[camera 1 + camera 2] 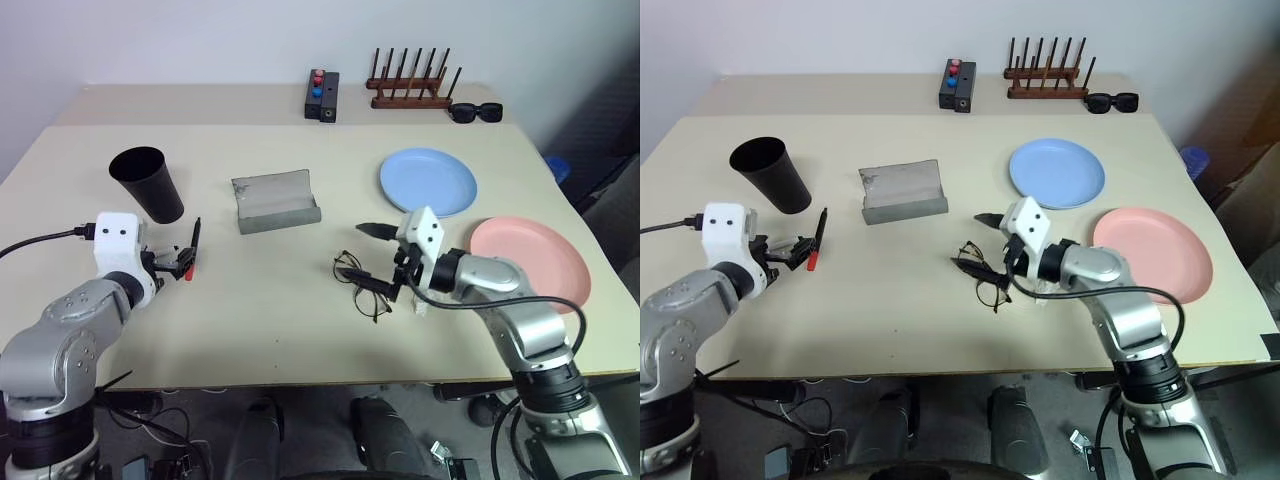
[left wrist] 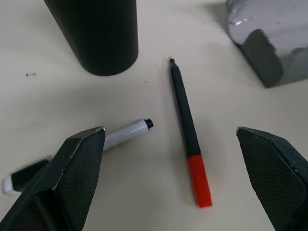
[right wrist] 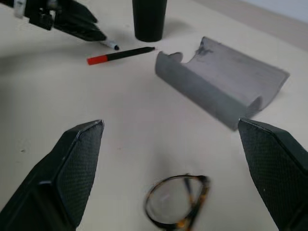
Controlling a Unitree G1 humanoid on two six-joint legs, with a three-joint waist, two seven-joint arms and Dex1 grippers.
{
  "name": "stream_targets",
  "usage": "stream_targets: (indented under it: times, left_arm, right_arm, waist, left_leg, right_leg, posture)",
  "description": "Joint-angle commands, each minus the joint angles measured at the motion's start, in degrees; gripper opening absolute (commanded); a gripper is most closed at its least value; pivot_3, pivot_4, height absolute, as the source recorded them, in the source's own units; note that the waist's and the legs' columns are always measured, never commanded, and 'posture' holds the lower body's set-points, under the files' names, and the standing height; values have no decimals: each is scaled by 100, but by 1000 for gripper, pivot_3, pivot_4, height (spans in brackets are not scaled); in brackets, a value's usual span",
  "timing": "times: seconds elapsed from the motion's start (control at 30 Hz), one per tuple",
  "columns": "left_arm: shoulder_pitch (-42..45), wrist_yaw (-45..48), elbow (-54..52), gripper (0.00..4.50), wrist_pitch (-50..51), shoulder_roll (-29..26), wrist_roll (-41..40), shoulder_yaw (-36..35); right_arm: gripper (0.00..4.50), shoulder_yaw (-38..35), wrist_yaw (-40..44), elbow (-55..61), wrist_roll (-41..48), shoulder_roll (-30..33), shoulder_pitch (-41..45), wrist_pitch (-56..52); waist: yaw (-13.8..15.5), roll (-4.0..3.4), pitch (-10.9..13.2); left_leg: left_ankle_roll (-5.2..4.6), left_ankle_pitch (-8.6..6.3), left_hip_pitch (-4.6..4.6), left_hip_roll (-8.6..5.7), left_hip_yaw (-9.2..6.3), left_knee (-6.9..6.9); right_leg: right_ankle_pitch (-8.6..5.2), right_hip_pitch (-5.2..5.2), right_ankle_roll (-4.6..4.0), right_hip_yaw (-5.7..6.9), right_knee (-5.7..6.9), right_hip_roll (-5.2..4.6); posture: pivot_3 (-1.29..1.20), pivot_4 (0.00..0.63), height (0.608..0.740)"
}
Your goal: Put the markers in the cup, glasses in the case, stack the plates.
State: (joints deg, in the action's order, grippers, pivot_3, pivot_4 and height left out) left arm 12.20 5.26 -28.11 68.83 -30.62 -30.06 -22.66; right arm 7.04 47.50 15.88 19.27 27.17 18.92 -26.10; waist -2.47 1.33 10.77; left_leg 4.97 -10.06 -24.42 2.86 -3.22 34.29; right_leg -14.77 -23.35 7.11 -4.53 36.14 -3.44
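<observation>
Left gripper (image 2: pixel 175 180) jaws released, straddling the red-ended marker (image 2: pixel 187 130); its long axis runs 12-to-6 between them. Right gripper (image 3: pixel 171 178) jaws released, glasses (image 3: pixel 178 204) just below on tabletop (image 1: pixel 280 300)

Table (image 1: pixel 280 330): fills the middle of the head views and bears everything below.
Tall black tapered plastic cup (image 1: pixel 148 184): upper left, upright.
Black-barrelled marker with a red end (image 1: pixel 192 250): just below and right of the cup.
White-barrelled marker with a black cap (image 2: pixel 122 134): beside the other marker, near the cup's base.
Grey hinged glasses case (image 1: pixel 275 200): centre, right of the cup, lying open.
Wire-framed round-lens glasses (image 1: pixel 362 285): below and right of the case.
Light blue round plate (image 1: pixel 428 181): upper right.
Salmon pink round plate (image 1: pixel 530 260): lower right of the blue plate, apart from it.
Black sunglasses (image 1: pixel 476 112): top right, right of a dark wooden peg rack (image 1: pixel 408 88).
Small black box with buttons (image 1: pixel 321 96): top centre, left of the rack.
</observation>
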Motion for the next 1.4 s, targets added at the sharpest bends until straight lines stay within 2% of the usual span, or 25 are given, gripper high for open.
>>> stream_targets:
  times: [0.03, 0.33, 0.6, 0.87, 0.93, 1.0, 1.2, 1.23, 1.4]
  left_arm:
    - [400, -230, -275, 4464, 771, 220, -118, -99]
    - [1367, -577, 224, 4464, 2354, 679, 334, -190]
    - [1757, -362, 1120, 4464, 2285, 474, 722, 229]
    - [2494, -378, 2427, 4464, 1818, 707, 1115, 403]
    - [2555, -383, 2579, 3947, 1779, 740, 1197, 440]
    - [2586, -385, 2610, 3234, 1825, 785, 1261, 416]
    - [2533, -309, 2367, 198, 2069, 834, 1360, 301]
    - [2518, -296, 2289, 39, 2138, 845, 1357, 251]
    - [2300, -15, 1608, 39, 2308, 732, 1195, 189]
  right_arm:
    - [4500, 141, -13, 190, -7, -116, -20, 211]
    - [4500, 365, 34, -48, -62, -285, 20, 542]
    - [4500, 392, -82, 138, -78, -304, -71, 530]
    - [4500, 425, -248, 318, -68, -341, -128, 436]
    - [4500, 406, -281, 361, -47, -330, -149, 406]
    - [4500, 402, -291, 382, -37, -316, -165, 391]
    - [4500, 407, -289, 350, -36, -332, -91, 354]
    - [4500, 409, -289, 343, -39, -337, -82, 354]
    - [4500, 414, -278, 330, -35, -346, -54, 351]
  waist:
    - [-13, 0, 0]
    - [-6, 1, 0]
    - [-3, 1, 0]
    - [23, 1, -1]
    - [24, -2, -2]
    - [32, -2, -2]
    - [44, -2, -2]
    - [41, -2, -2]
    - [6, -2, -2]
  left_leg:
    - [0, 0, 0, 1, -3, 0]
    - [0, 1, 1, 2, -16, 0]
    - [2, 1, 0, 2, -18, -1]
    - [11, 7, 4, 1, -24, 0]
    - [11, 7, 6, 1, -24, -2]
    - [11, 7, 6, 1, -24, -2]
    - [14, 8, 5, 0, -24, -2]
    - [14, 8, 5, 0, -24, -2]
    - [14, 8, 5, 0, -24, -3]
  right_leg:
    - [0, 0, 0, 1, 0, 2]
    - [0, 1, 1, 6, 4, 9]
    - [0, 1, 2, 7, 3, 9]
    - [1, 8, 2, 13, 6, 8]
    - [3, 8, 6, 13, 6, 8]
    - [8, 9, 14, 14, 7, 9]
    - [8, 10, 14, 14, 6, 7]
    - [8, 10, 14, 14, 6, 7]
    - [8, 9, 16, 14, 6, 7]
  posture:
    - [0, 150, 740]
    - [0, 150, 740]
    - [0, 150, 740]
    - [0, 150, 740]
    - [0, 150, 740]
    - [0, 150, 740]
    - [0, 150, 740]
    - [0, 150, 740]
    - [0, 150, 740]
